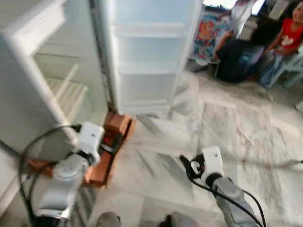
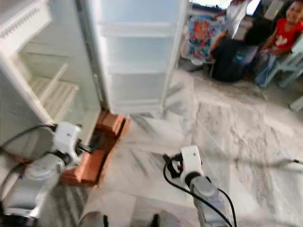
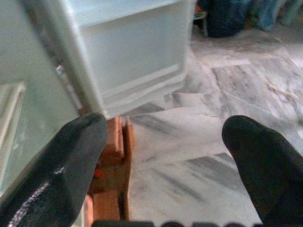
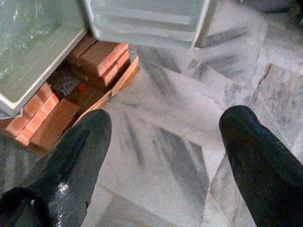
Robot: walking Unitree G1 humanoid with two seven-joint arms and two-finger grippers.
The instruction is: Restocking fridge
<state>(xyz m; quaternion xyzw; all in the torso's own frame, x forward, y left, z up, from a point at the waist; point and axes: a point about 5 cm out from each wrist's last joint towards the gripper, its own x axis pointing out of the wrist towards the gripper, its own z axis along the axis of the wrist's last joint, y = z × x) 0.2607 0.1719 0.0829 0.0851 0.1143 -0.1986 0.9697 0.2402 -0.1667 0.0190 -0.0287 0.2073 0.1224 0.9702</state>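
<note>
- Standing open, the fridge shows pale wire shelves with nothing visible on them; its door is swung wide, with three bare door racks.
- Bricks sit under the fridge base, stacked in perhaps three or four groups, though blur makes the count uncertain.
- One left gripper hangs near the fridge's bottom corner, fingers spread wide, holding nothing.
- One right gripper hovers over the marble floor, fingers likewise wide apart.
- Two people sit in the far corner.
</note>
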